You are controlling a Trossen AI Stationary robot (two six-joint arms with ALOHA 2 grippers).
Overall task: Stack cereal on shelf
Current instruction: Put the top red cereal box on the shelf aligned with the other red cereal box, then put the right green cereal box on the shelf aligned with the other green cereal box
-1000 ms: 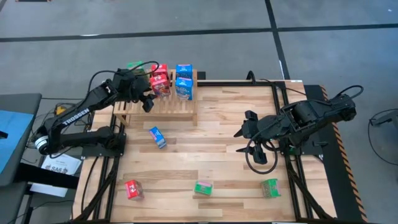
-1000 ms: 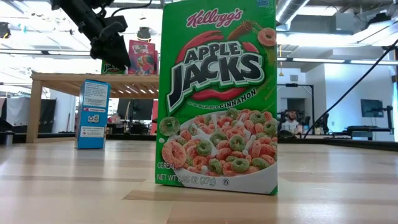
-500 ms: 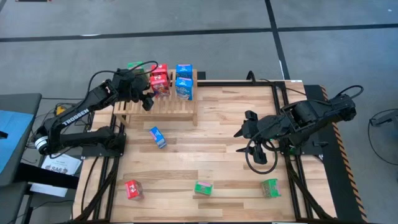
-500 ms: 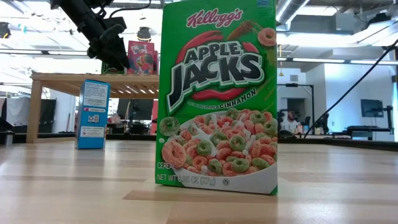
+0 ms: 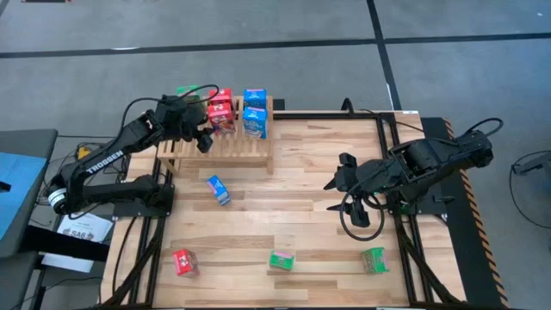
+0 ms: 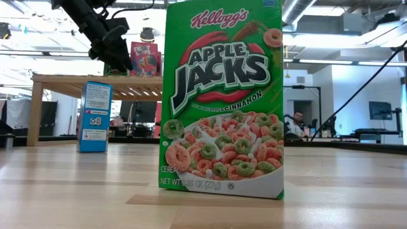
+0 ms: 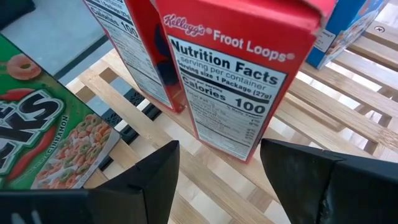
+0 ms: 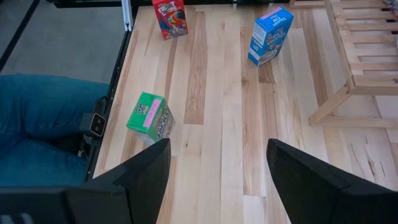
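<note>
left gripper (image 5: 204, 138) spread open beside Froot Loops box (image 7: 239, 74) on shelf (image 5: 250, 148) | right gripper (image 5: 344, 185) open over bare table (image 5: 301, 215) | low view only: person behind Apple Jacks box (image 6: 222, 95)

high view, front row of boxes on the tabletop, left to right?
red box → green box → second green box, which lies nearest the right gripper.
</note>
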